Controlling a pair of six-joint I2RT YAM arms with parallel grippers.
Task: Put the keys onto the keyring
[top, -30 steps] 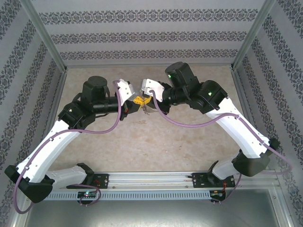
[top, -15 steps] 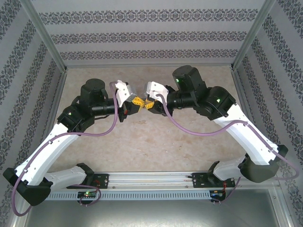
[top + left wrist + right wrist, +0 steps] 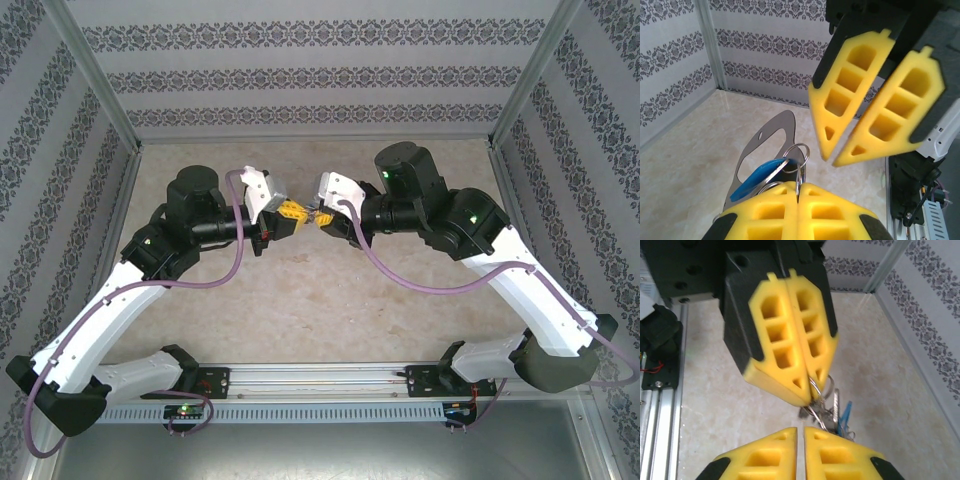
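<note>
Robot lab test cell, not a home. The damask wallpaper on the walls (image 3: 320, 70) looks domestic, but it sits on flat panels set into aluminium frame posts (image 3: 95, 75), so this is a purpose-built booth. Inside is a beige stone-look worktop (image 3: 330, 310). Two white-and-black robot arms, the left arm (image 3: 110, 310) and the right arm (image 3: 520, 280), are bolted to a metal rail (image 3: 320, 378) along the near edge, with a slotted strip just under it. Purple cables (image 3: 420, 280) loop loose along both arms. Green status lights (image 3: 385, 173) glow on the joints. Grey sheet metal (image 3: 320, 445) lies in front of the rail. Rig hardware everywhere.
</note>
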